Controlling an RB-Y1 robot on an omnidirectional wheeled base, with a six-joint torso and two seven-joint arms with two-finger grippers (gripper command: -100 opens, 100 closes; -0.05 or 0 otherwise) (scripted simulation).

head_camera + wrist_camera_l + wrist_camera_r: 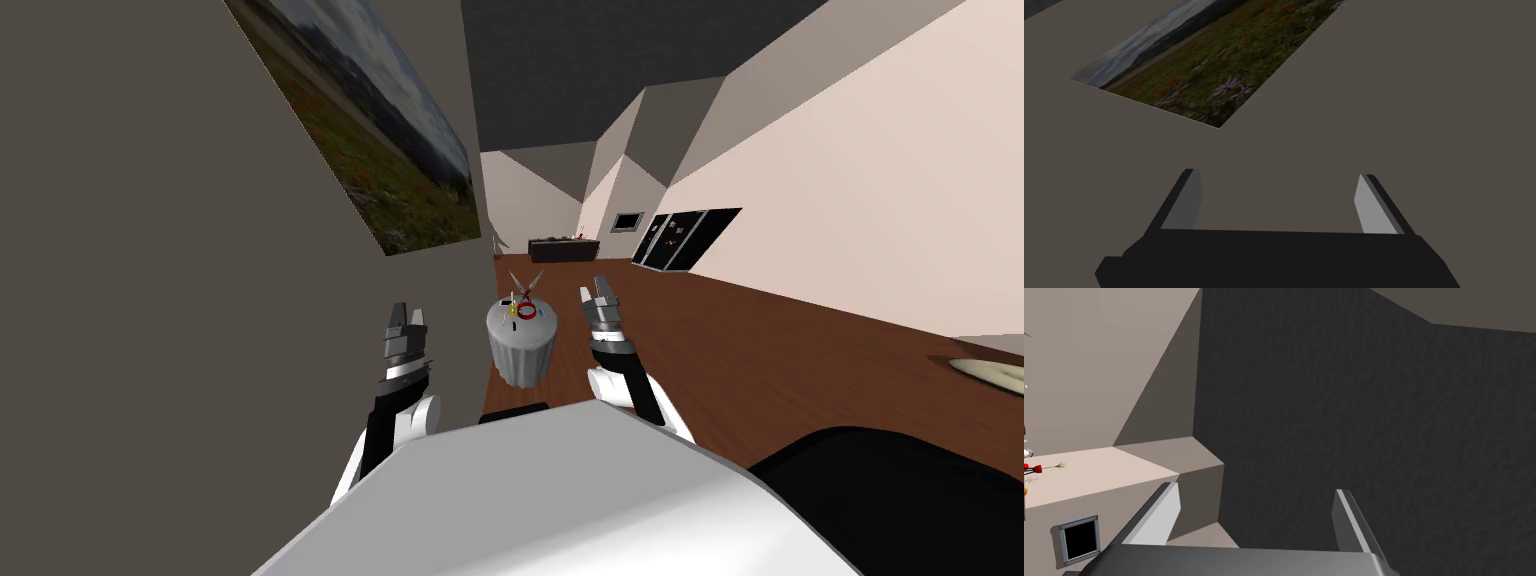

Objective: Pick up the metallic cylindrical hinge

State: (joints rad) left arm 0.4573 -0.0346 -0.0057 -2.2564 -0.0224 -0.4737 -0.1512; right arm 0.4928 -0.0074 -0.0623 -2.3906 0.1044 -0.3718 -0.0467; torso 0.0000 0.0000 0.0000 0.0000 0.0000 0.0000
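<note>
We are at the approach step: nothing is grasped, and neither arm has reached for anything. The left pincer [407,313] is raised ahead of us on the left with its fingers wide and nothing between them, and its own camera [1279,173] shows the same gap. The right pincer [596,290] is raised on the right, likewise wide and empty, as its own camera [1256,488] confirms. Between the two and a little beyond them stands a small round grey table [518,358] on the brown floor [760,340]. A cluster of small things [520,300] lies on its top, and a red ring [526,311] is the easiest to make out. The hinge is probably in that cluster, but the pieces are too small for us to tell which one it is. We judge the task barely begun. The next move calls for bringing the base or torso nearer, so that the tabletop comes within reach and the pieces can be told apart. Then one arm should tip down over the table so its camera looks at the top. The right arm seems the freer one, since the left arm has a wall close beside it. Only after that should we line the open fingers across the cylinder's sides, clear of the ring and the other bits.
</note>
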